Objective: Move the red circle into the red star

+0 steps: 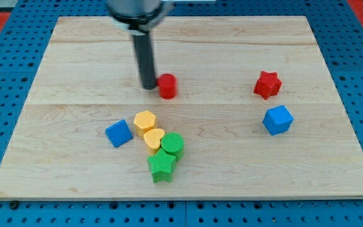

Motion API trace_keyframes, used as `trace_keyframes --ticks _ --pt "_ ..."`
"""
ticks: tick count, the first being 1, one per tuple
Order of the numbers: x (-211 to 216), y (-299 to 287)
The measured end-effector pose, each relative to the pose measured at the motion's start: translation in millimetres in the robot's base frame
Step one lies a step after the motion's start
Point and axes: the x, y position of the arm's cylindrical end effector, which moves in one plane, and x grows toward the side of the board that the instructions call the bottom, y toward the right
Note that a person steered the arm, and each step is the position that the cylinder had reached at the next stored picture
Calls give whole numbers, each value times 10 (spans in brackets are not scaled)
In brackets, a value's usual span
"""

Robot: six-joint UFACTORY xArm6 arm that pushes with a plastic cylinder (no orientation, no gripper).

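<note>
Pushing setup: my tip (149, 86) sits against the view's-left side of the small red circle block (167, 86), on the pale wooden board (333, 145).
No pincer on this rig, just a bare dark rod, nothing held. The red star block (267, 84) lies well apart toward the view's right, roughly level with the circle, so tip, circle and star look nearly in line; a straight push rightward seems right. Blue cube (277, 120) just below the star could get clipped if the circle drifts down.

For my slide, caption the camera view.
My tip touches the red circle from the view's left, red star off right.
</note>
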Motion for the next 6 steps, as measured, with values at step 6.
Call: trace_keyframes --ticks 6 --pt "214 1362"
